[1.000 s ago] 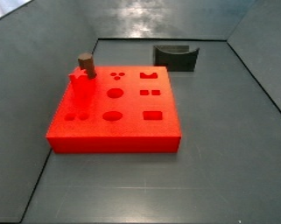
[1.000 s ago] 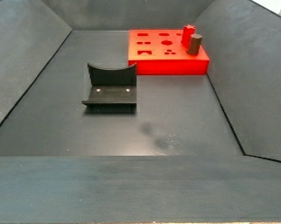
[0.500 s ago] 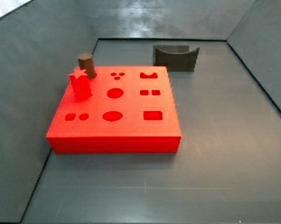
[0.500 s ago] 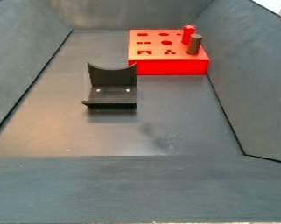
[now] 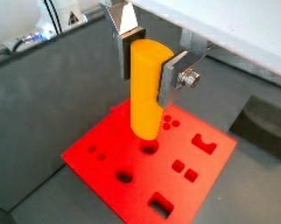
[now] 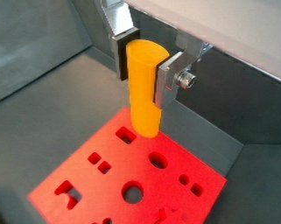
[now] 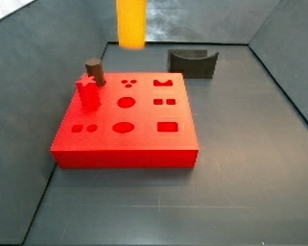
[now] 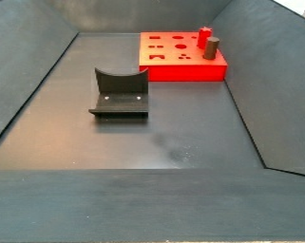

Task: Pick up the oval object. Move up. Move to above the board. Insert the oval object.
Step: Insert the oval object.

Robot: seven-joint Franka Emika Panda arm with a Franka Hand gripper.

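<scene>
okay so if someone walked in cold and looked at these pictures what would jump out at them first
The tall yellow-orange oval object, upright and clamped between the silver fingers of the tool, hangs in the air above the board. That bright red-orange board stands out on the dark floor, with a short brown peg and a red star peg along one edge.

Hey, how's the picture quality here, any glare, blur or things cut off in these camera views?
In a side view, soft glare brightens the grey back wall, and the tall yellow-orange peg is cut off at the frame's top. In both wrist views, the claw shut on the peg is sharp over the red-orange board. In a side view, the foreground ledge looks blurred.
</scene>
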